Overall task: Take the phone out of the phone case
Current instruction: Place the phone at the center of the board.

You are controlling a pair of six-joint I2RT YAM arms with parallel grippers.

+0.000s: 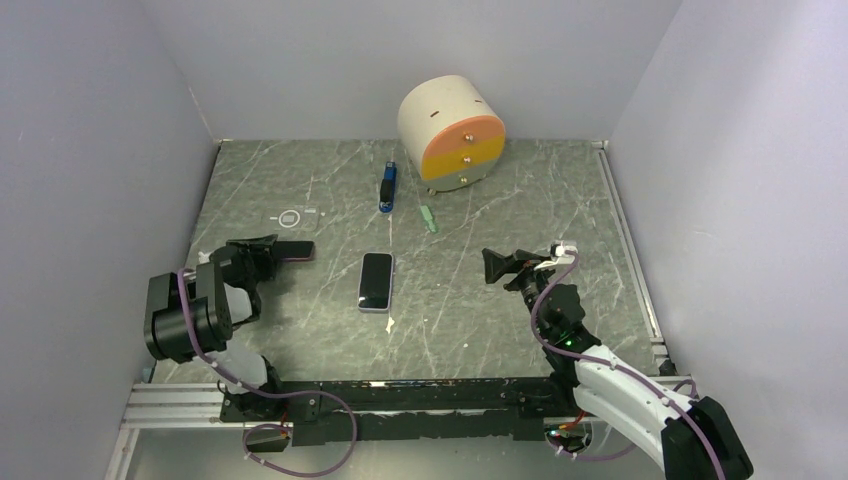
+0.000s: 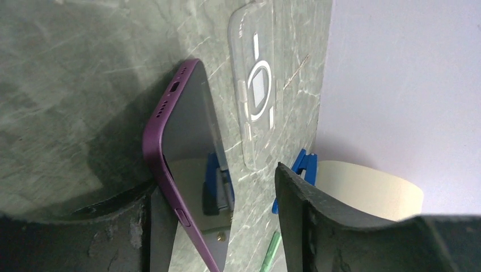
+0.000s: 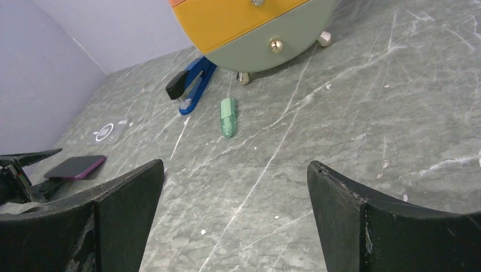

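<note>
Left gripper (image 2: pixel 218 181), half-open, brackets the purple phone (image 2: pixel 190 130) at the table's (image 1: pixel 500 220) left, with the clear case (image 2: pixel 258 90) just beyond. I'd widen fully before lifting away, so no finger drags the phone. Right gripper (image 3: pixel 235 167) hangs wide, empty.

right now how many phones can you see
2: purple phone at the left hand, second phone flat mid-table. None looks hidden.
</note>
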